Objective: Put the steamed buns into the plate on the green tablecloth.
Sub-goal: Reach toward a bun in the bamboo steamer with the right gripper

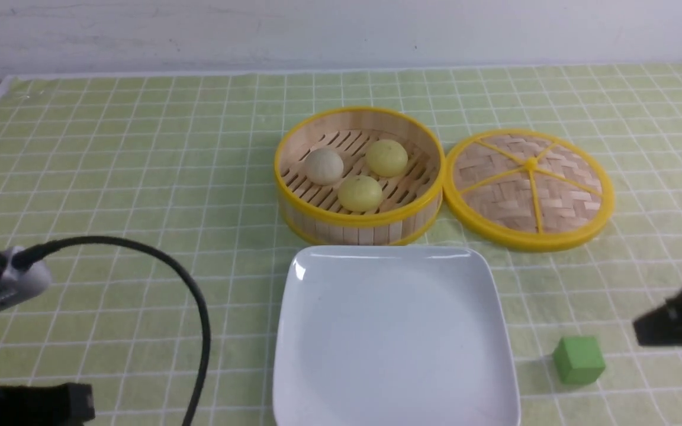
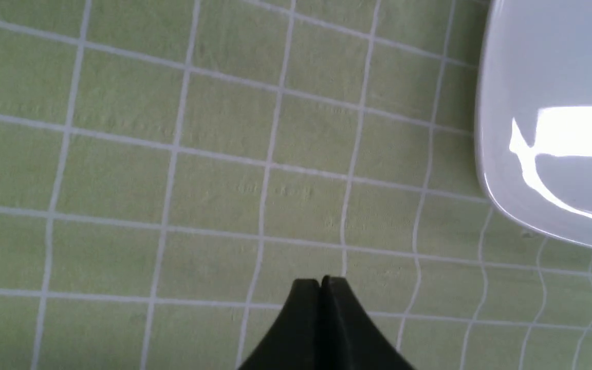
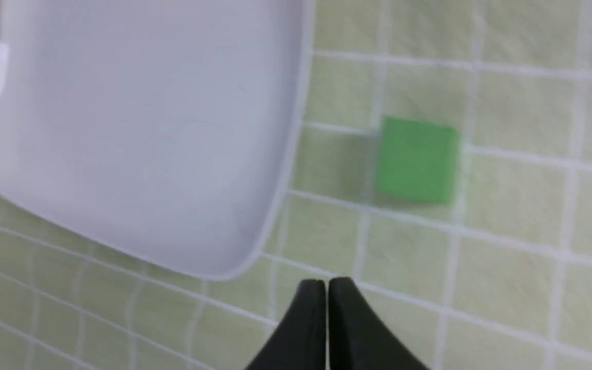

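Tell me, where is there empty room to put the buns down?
The plate is bare all over, just in front of the steamer. The tablecloth is open left of the steamer and plate. Crowded: inside the steamer, with three buns, and where the lid sits right beside it.

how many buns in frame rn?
3, all in the bamboo steamer: off-white bun on its left, rear yellow bun on the right, front yellow bun nearest the plate. None looks hidden.
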You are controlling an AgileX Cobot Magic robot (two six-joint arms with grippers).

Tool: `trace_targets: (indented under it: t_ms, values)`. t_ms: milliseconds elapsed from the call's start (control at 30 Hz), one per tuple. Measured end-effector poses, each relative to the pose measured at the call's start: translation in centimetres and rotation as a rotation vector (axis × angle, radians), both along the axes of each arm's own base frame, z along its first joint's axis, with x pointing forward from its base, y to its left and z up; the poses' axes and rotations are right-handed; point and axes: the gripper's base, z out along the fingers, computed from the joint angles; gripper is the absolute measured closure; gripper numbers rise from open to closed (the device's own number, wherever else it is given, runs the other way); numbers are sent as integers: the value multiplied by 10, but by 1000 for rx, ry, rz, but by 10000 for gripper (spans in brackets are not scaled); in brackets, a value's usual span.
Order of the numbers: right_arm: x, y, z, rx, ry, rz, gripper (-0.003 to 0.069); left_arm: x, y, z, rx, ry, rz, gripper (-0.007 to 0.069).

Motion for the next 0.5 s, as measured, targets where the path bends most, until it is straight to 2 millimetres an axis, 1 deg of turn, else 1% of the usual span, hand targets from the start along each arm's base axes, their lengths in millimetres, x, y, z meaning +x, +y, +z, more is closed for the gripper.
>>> trace_targets:
  t_ms: [33, 133, 200, 300, 367, 433, 467, 500]
  values:
    - [15, 5, 1, 17, 0, 26, 596, 3, 0, -1, 1, 6, -1, 620]
    - [47, 22, 3, 27, -6, 91, 543, 8, -1, -4, 2, 8, 0, 602]
    - [71, 40, 4, 13, -10, 149, 509, 9, -1, -4, 1, 3, 1, 582]
    - [105, 73, 5, -37, -30, 224, 439, 11, -1, -3, -1, -15, 6, 543]
    - [133, 95, 6, -95, -58, 254, 383, 12, -1, -3, -1, -26, 8, 510]
    - [158, 110, 6, -147, -88, 251, 327, 12, -1, -2, -2, -31, 9, 473]
    - [165, 113, 6, -168, -95, 246, 306, 12, -1, -2, -2, -32, 9, 462]
    - [171, 117, 9, -174, -115, 244, 295, 12, -1, -2, -2, -32, 9, 454]
